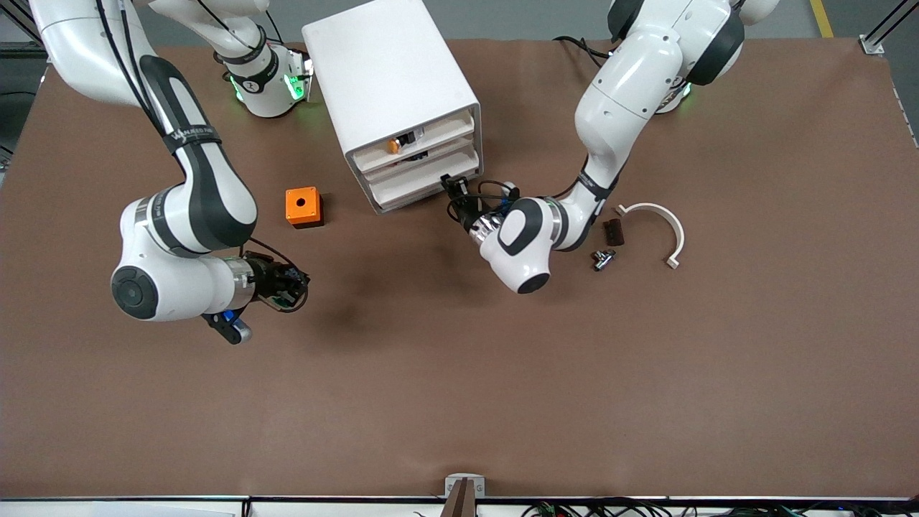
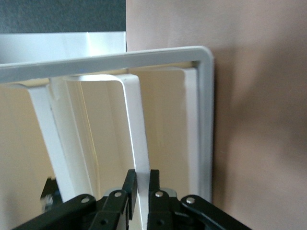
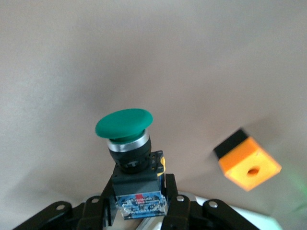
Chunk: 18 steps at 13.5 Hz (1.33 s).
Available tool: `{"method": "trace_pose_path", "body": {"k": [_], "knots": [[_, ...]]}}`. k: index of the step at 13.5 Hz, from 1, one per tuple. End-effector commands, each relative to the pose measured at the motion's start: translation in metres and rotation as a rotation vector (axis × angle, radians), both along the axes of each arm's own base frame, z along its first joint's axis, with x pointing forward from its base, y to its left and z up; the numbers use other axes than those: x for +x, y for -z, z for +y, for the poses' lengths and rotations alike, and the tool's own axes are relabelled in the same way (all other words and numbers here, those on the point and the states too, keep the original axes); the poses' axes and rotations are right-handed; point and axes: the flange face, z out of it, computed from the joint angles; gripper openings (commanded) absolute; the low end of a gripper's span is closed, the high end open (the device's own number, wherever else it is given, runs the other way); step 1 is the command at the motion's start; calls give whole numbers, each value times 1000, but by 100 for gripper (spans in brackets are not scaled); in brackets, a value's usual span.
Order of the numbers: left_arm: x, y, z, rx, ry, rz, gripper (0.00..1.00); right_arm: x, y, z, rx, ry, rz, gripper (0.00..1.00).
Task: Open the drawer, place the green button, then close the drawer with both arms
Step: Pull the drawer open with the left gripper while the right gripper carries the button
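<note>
The white cabinet point(image 1: 391, 68) stands at the robots' side of the table, its drawers facing the front camera. My left gripper point(image 1: 451, 184) is at the lower drawers point(image 1: 420, 179). In the left wrist view the left gripper point(image 2: 141, 184) is shut on a thin white drawer lip point(image 2: 136, 124). It is the bottom tier. My right gripper point(image 1: 291, 283) hangs over the bare table toward the right arm's end. In the right wrist view the right gripper point(image 3: 139, 191) is shut on the black-and-blue body of the green-capped button point(image 3: 124, 124).
An orange box with a round hole point(image 1: 304, 207) point(image 3: 249, 165) lies beside the cabinet. An orange-capped button point(image 1: 393, 146) sits in the top tier. A white curved clamp point(image 1: 657, 226), a dark brown piece point(image 1: 612, 231) and a small metal part point(image 1: 602, 258) lie by the left arm.
</note>
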Motion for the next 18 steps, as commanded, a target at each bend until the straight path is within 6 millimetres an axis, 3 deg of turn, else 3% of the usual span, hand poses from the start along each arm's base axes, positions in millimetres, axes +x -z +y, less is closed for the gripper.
{"method": "trace_pose_path", "body": {"k": [1,5,7,9,10,11,12,15,18], "knots": [[33,10,30,-2,-52,-57,0,-25,-22,46,-48,116,24,0],[69,12,53,6,-111,-140,0,-55,-37,116,-111,235,15,0],[78,15,54,8,-139,-196,3,-84,-30,165,-143,275,0,0],[88,12,63,8,-163,-204,11,-108,-18,193,-158,317,-21,0],[91,11,67,8,-171,-205,18,-124,-8,209,-165,324,-34,0],[92,9,68,7,-171,-208,36,-141,5,225,-171,328,-49,0],[94,5,69,8,-169,-213,66,-152,16,232,-172,342,-58,0],[115,-9,96,3,-203,-225,99,-183,29,262,-182,366,-86,0],[138,-35,125,20,-212,-275,99,-195,34,278,-200,382,-138,0]]}}
